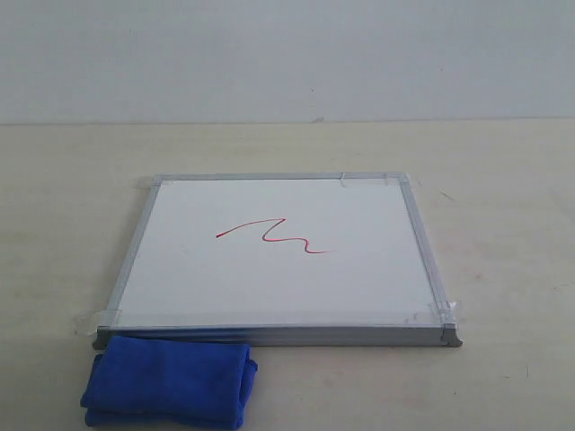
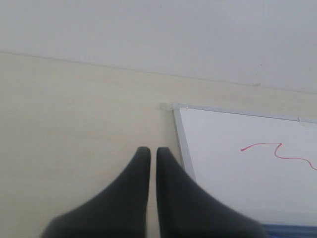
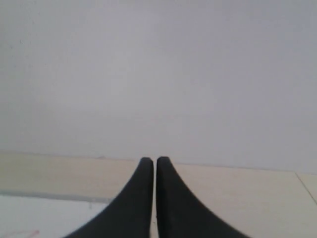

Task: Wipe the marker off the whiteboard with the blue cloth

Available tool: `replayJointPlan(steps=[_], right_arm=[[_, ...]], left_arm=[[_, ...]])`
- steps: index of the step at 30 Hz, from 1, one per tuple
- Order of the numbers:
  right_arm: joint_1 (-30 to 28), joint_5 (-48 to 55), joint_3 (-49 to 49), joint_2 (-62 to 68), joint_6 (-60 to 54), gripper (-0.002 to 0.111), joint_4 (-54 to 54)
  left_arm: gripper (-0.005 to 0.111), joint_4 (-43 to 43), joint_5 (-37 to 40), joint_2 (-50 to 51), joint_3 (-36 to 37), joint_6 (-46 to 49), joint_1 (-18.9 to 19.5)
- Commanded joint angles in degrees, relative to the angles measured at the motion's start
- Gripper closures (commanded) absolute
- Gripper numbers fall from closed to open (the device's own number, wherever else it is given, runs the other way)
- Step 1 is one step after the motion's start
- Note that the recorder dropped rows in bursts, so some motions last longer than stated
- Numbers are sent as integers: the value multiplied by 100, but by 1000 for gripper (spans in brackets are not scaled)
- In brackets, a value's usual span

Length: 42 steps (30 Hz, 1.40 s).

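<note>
Exterior view: a pale table (image 1: 503, 224) runs back to a plain light wall (image 1: 287, 54); neither arm shows in this view.
Whiteboard: the whiteboard (image 1: 359, 287) lies flat in the middle of the table. It has a silver-grey frame, and clear tape (image 1: 442, 312) holds its corners down.
Marker: the marker (image 1: 274, 235) is a thin red wavy line near the board's centre, a little to the left, fully exposed.
Blue cloth: the blue cloth (image 1: 171, 382) is folded and sits on the table at the board's near left corner. Its far edge touches the frame; it is off the white surface and well apart from the red line.
Left gripper: in the left wrist view the left gripper (image 2: 153, 151) has its dark fingers pressed together, with only a thin slit between them. It is over bare table just beside the board's left frame, with the red line off to one side.
Right gripper: in the right wrist view the right gripper (image 3: 151, 161) also has its fingers closed tip to tip. It faces the wall, with a strip of the board and a faint red trace at the picture's edge.
</note>
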Motion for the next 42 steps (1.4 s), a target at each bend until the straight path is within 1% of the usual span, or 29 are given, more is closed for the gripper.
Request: replayJointPlan(steps=[1,6,8,11,13,15,17,19,21,24,28,32,34,37,39,42], right_arm=[[-8,-192,-36,23,381,108,329],[-8,-188,-36,131,340,108,461],[-8,-86,-36,449,-873,108,1283],[-8,390,-36,1033,-2954,108,2852],[-8,881,-49,1550,-4596,108,4084],[-8,1566,-100,2028,-5927,108,5034],[-8,2352,-185,2569,-6880,108,5830],[5,2987,-288,3068,-7407,108,6250],[191,3123,-411,3436,-7413,108,6301],[711,2815,-547,3870,-7413,108,6219],[1798,1909,-801,4410,-7203,108,5982],[2891,1395,-1277,5053,-6491,108,4958],[3428,1354,-1571,5446,-5740,108,4129],[3991,1425,-2016,6022,-4477,108,2792],[4310,1555,-2288,6379,-3882,108,2039],[4761,1874,-2755,6939,-3389,108,1255]], left_arm=[[102,15,4,-15,23,36,17],[102,15,4,-15,23,36,17],[102,15,4,-15,23,36,17],[102,15,4,-15,23,36,17],[102,15,4,-15,23,36,17],[102,15,4,-15,23,36,17],[102,15,4,-15,23,36,17],[102,15,4,-15,23,36,17],[102,15,4,-15,23,36,17],[102,15,4,-15,23,36,17],[102,15,4,-15,23,36,17],[102,15,4,-15,23,36,17],[102,15,4,-15,23,36,17],[102,15,4,-15,23,36,17],[102,15,4,-15,23,36,17],[102,15,4,-15,23,36,17]])
